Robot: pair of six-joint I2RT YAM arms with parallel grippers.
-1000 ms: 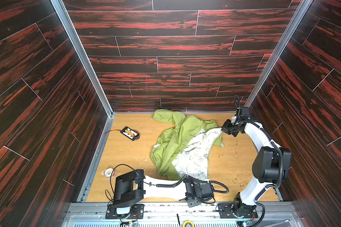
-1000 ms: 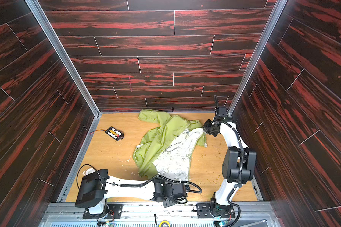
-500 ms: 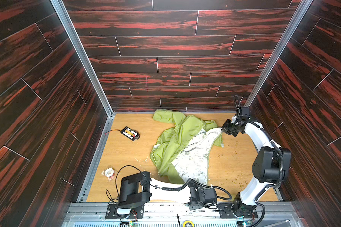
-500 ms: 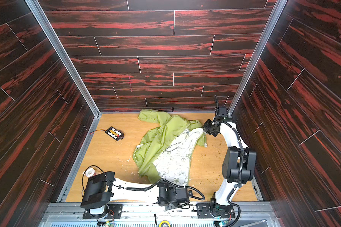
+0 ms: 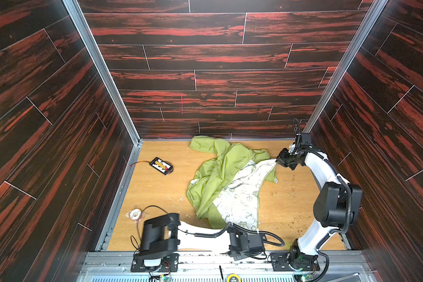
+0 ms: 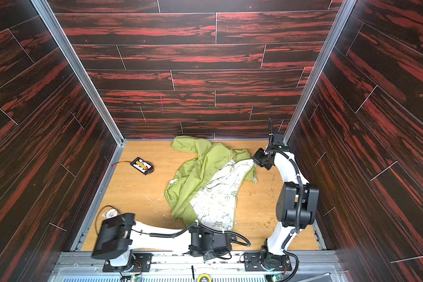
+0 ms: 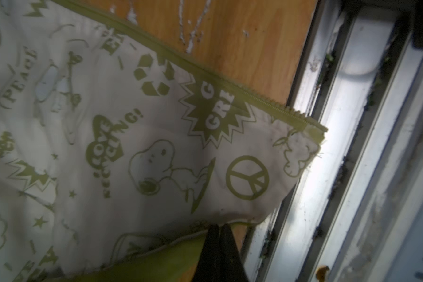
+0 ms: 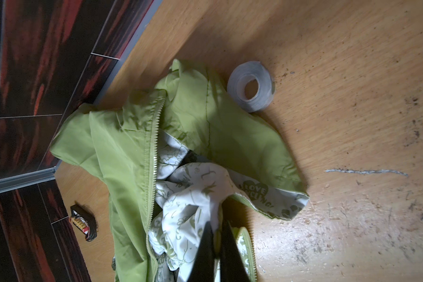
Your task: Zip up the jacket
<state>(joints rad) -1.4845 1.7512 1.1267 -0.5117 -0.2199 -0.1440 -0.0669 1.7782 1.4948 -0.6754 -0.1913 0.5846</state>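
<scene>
**A:** Where is the jacket lying?

**B:** The jacket [image 5: 213, 171] is crumpled on the wooden worktop [image 5: 156, 193], right of the middle, reaching from the far wall almost to the near edge. It is unzipped. The green shell is folded over on the left, and the white printed lining [image 5: 239, 202] is face up on the right.

**A:** Can you see the zipper?

**B:** Yes, the zipper [image 7: 254, 95] is open. The left wrist view shows one row of green teeth along the lining's edge. It ends at the bottom corner, which lies over the metal rail [image 7: 327, 171] on the near side.

**A:** What about the left pincer?

**B:** The left pincer [image 7: 219, 232] is low at the near edge. Its fingers are pressed together, and the tips nip the hem where the lining meets the green shell.

**A:** And the right one?

**B:** The right pincer [image 8: 216, 241] is at the far right, pinching a bunch of lining and green edge between its closed fingers. In both top views the cloth draws up to it in a point.

**A:** Is anything else on the worktop?

**B:** A small black pack [image 5: 162, 166] with wires lies far left, well apart from the jacket. A white ring [image 5: 134, 214] sits near left, beside the left arm's base. The right wrist view shows a grey tape roll [image 8: 250, 86] just beside a green fold.
</scene>
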